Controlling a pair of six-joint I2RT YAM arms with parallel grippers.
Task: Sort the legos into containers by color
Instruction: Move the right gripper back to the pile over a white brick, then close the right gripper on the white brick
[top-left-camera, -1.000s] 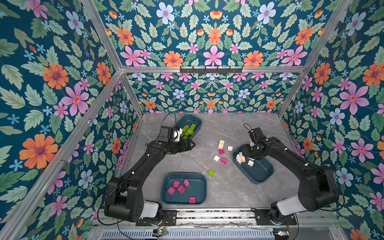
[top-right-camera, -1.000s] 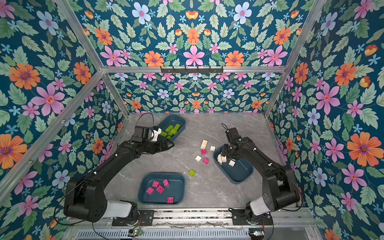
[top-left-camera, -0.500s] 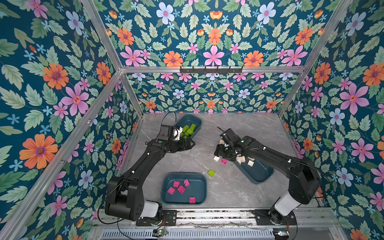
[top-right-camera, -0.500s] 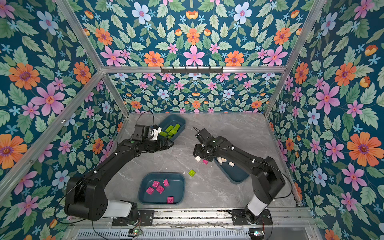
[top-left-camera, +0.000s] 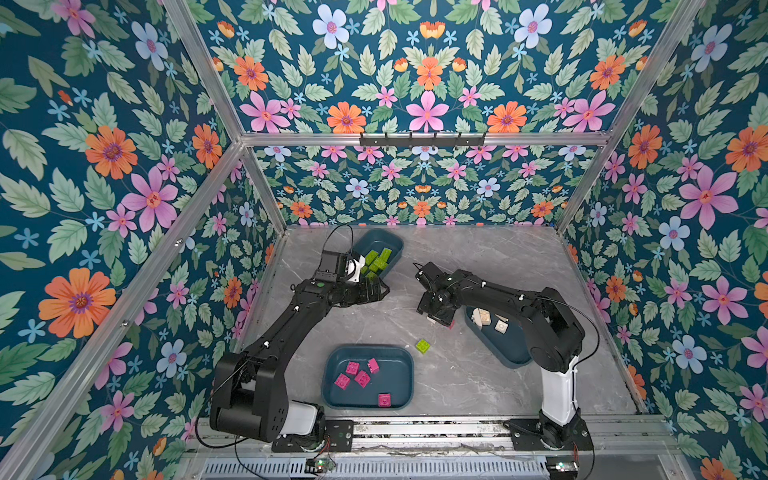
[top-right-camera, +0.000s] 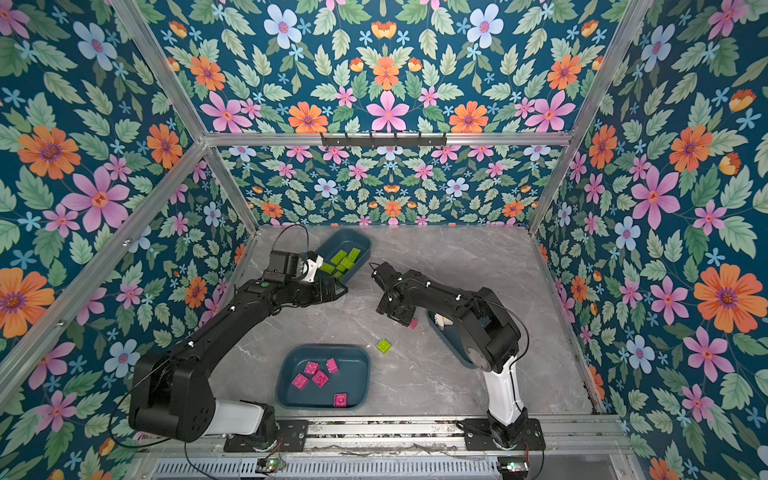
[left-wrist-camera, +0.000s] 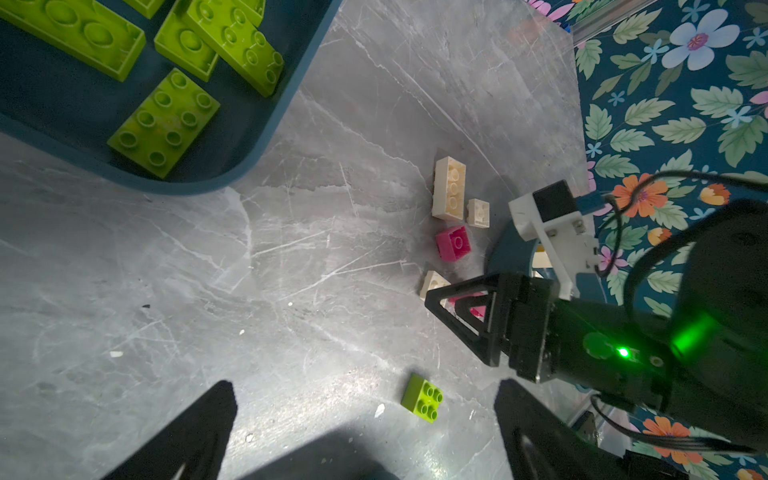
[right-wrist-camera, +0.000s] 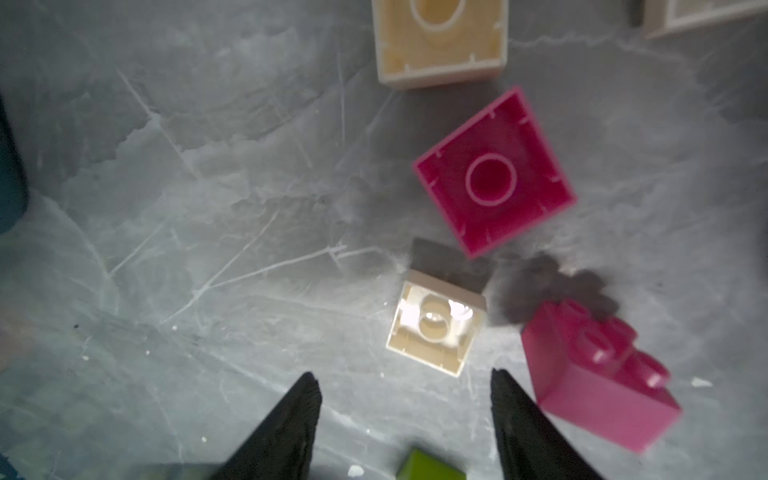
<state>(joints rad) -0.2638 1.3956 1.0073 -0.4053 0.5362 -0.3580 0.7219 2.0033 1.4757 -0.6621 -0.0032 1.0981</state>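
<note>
My right gripper (top-left-camera: 436, 318) (right-wrist-camera: 403, 376) is open, low over loose legos on the table. A small cream brick (right-wrist-camera: 436, 328) lies just past its tips, with a studded pink brick (right-wrist-camera: 598, 374) beside one finger and an upturned pink one (right-wrist-camera: 494, 174) farther off. A lone green square brick (top-left-camera: 423, 345) (left-wrist-camera: 422, 398) lies nearer the front. My left gripper (top-left-camera: 380, 289) (left-wrist-camera: 365, 388) hangs open and empty by the back bin (top-left-camera: 380, 241), which holds green bricks (left-wrist-camera: 164, 120). The front bin (top-left-camera: 397, 376) holds pink bricks (top-left-camera: 362, 378). The right bin (top-left-camera: 505, 351) holds cream bricks (top-left-camera: 484, 318).
A long cream brick (left-wrist-camera: 449, 193) and a small cream one (left-wrist-camera: 478, 212) lie on the grey marble table (top-left-camera: 478, 386) beyond the pink ones. Floral walls close in three sides. The arm bases stand on a rail along the front edge.
My right arm has swung left from over the cream bin to the loose bricks mid-table and come down low over them. The left arm has stayed put.
</note>
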